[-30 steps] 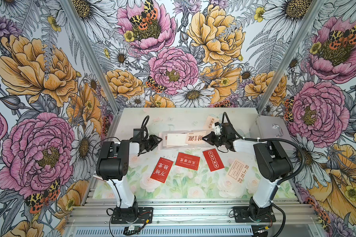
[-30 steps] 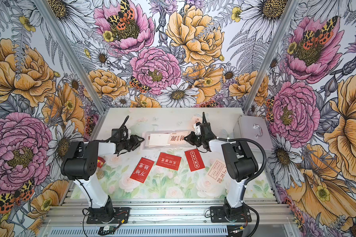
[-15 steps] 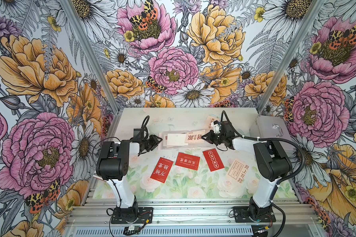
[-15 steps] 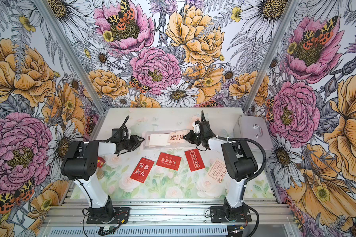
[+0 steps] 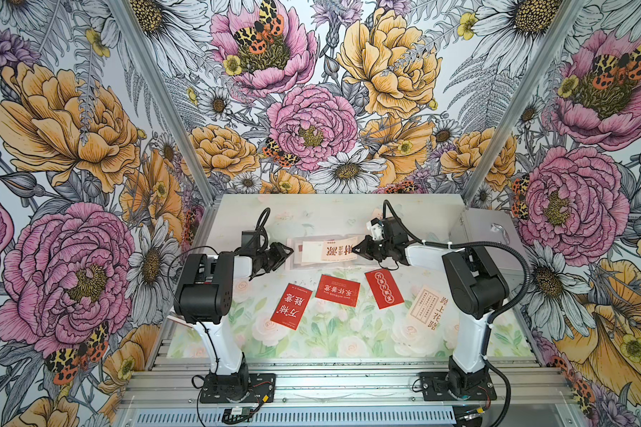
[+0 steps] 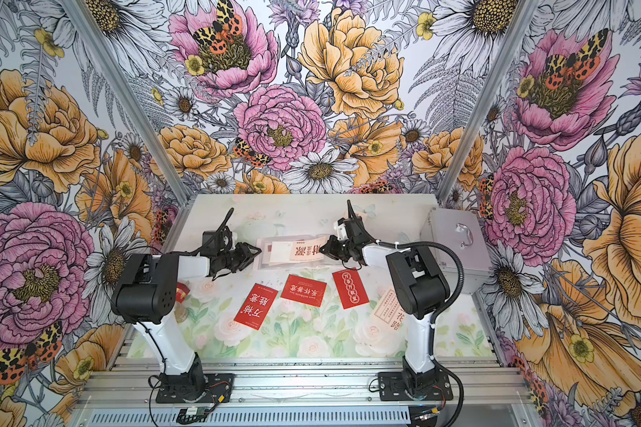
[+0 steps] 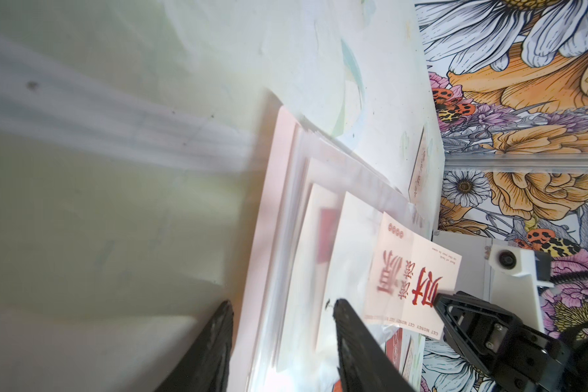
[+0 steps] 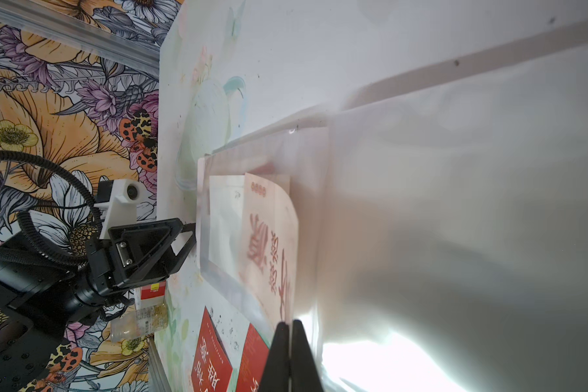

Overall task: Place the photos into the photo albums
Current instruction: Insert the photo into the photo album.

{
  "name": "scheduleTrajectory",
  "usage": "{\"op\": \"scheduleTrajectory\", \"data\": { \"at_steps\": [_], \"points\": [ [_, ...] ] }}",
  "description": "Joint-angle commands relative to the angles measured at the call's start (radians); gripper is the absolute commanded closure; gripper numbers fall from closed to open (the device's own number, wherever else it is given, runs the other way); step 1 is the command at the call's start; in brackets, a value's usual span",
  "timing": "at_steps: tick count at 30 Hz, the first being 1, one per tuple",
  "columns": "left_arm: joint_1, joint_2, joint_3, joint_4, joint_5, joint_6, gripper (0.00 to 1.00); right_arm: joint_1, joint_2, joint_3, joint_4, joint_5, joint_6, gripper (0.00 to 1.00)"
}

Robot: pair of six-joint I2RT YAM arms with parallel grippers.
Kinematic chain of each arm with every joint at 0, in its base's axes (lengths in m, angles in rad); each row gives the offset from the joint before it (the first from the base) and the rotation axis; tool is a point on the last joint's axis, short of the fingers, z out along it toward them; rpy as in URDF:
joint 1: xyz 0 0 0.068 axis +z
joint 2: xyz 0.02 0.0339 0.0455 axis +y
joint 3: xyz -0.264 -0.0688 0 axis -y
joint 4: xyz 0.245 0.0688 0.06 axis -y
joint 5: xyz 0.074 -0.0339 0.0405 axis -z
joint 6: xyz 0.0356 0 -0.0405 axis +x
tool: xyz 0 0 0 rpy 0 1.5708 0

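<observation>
**Card entering the sleeve.** The right gripper (image 5: 357,248), jaws closed tight on the outer end of a cream card (image 5: 336,248), holds it partway inside a clear sleeve of the pink album (image 7: 272,203). The album lies open at the back middle of the table (image 5: 311,210), between the two arms. The left gripper (image 7: 282,307), jaws apart, straddles the album's opposite edge. The card looks light, thin and quick to bow, so it is best pinched at an edge and slid in flat. The sleeve film looks limp and slippery. Three red cards (image 5: 339,290) lie loose nearer the arm bases
</observation>
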Motion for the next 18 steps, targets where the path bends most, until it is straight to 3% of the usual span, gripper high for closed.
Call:
{"op": "scheduleTrajectory", "data": {
  "at_steps": [1,16,18],
  "points": [
    [-0.01,0.008,0.002,0.037,0.057,-0.004,0.51,0.019,0.038,0.057,-0.027,0.01,-0.024,1.0],
    [0.015,-0.084,-0.047,0.03,0.097,-0.005,0.5,0.04,0.15,0.217,-0.124,-0.009,-0.061,1.0],
    [0.022,-0.097,-0.047,0.003,0.092,0.009,0.5,0.04,0.143,0.231,-0.168,0.007,-0.088,0.93]
  ]
}}
